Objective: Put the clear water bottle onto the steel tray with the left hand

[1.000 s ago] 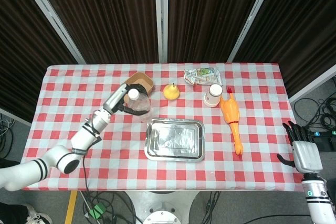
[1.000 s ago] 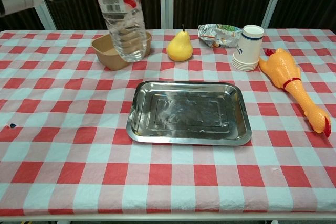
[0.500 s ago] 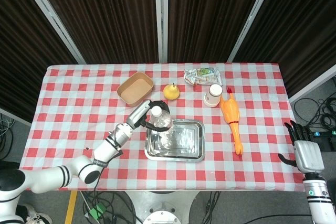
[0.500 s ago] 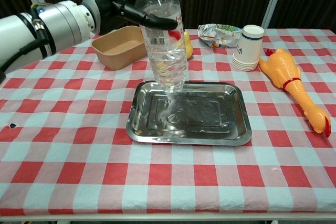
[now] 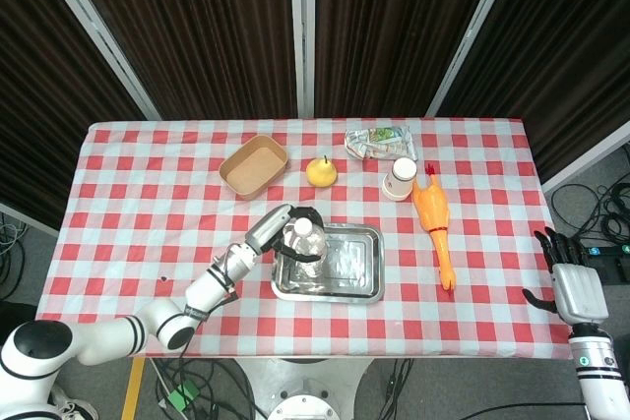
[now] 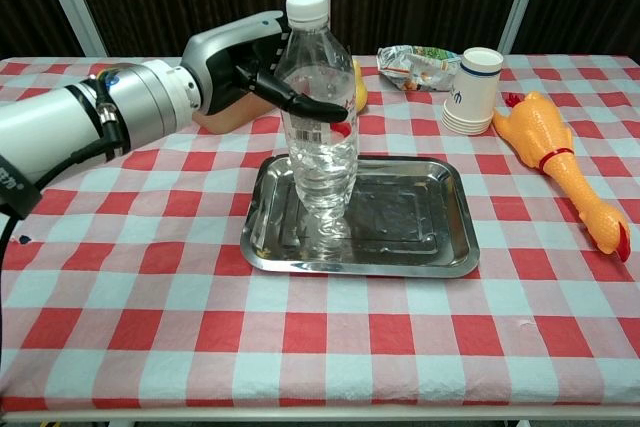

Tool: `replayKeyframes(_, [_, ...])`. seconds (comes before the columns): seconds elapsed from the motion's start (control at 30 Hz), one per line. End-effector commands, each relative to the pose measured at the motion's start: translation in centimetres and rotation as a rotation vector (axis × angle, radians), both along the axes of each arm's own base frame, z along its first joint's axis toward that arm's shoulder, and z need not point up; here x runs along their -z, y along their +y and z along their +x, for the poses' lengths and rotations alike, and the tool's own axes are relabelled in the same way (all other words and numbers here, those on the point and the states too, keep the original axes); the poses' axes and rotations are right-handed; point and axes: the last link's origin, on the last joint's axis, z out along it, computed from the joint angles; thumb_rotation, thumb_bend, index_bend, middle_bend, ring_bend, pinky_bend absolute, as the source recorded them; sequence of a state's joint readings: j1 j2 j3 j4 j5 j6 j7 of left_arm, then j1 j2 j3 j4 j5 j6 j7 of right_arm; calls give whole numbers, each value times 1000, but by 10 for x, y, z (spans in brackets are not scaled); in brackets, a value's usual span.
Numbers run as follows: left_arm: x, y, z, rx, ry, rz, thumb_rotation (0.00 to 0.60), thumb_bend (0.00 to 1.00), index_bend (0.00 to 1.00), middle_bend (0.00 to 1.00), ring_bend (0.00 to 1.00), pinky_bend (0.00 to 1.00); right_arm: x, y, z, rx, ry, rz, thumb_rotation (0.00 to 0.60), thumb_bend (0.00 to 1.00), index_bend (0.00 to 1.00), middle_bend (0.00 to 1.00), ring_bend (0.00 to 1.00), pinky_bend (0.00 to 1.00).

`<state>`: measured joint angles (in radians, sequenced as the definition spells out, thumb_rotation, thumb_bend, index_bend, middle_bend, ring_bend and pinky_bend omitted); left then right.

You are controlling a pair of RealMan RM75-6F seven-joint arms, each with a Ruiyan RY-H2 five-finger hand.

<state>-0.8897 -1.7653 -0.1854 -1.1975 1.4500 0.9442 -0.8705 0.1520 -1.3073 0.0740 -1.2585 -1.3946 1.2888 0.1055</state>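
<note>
The clear water bottle with a white cap stands upright over the left part of the steel tray; its base is close to the tray floor, though I cannot tell if it bears on it. My left hand grips the bottle around its upper body, fingers wrapped across the label. In the head view the bottle and left hand sit over the tray. My right hand hangs off the table's right edge, fingers spread, holding nothing.
A tan bowl, a yellow pear, a crumpled snack bag and stacked paper cups line the far side. A rubber chicken lies right of the tray on the red checked cloth.
My left hand has carried the bottle from near the bowl rightward over the tray and lowered it toward the tray floor. The right hand has stayed put.
</note>
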Motion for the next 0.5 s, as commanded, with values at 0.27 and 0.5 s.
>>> replayKeyframes(0.27, [9,-3,-2,57,28,69,600,201,535,607,467,466,1,-2,1,6,-3,3,600,110,0,0,0,0])
replayKeyframes(0.5, [10,-3,-8,56,37,55,600,119,392,502,396,412,0,-3,1,8,-9,4,600,110,0,0,0,0])
